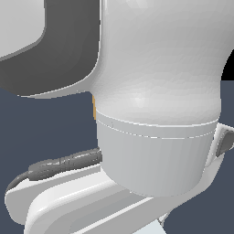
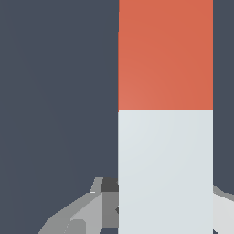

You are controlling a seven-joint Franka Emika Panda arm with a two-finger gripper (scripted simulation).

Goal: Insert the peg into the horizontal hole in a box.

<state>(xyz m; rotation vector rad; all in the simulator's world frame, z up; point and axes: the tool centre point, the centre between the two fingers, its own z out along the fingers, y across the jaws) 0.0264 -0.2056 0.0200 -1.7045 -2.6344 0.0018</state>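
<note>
the arm [image 1: 155, 105] stands right before the exterior view, hiding nearly everything behind it. in the wrist view the peg [image 2: 165, 137] sits between the gripper's fingers [image 2: 82, 212].

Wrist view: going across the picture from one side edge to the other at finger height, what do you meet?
Dark background, grey finger, the peg with its pale half at this height, then a sliver of the other finger.

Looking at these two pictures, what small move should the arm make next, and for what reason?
Probably close the gripper on the peg and confirm the hold. In the wrist view the peg lies between the fingers, at its pale half, but contact cannot be judged. The arm blocks the exterior view, and only an orange sliver, perhaps the box, shows, so no approach can yet be judged.
</note>
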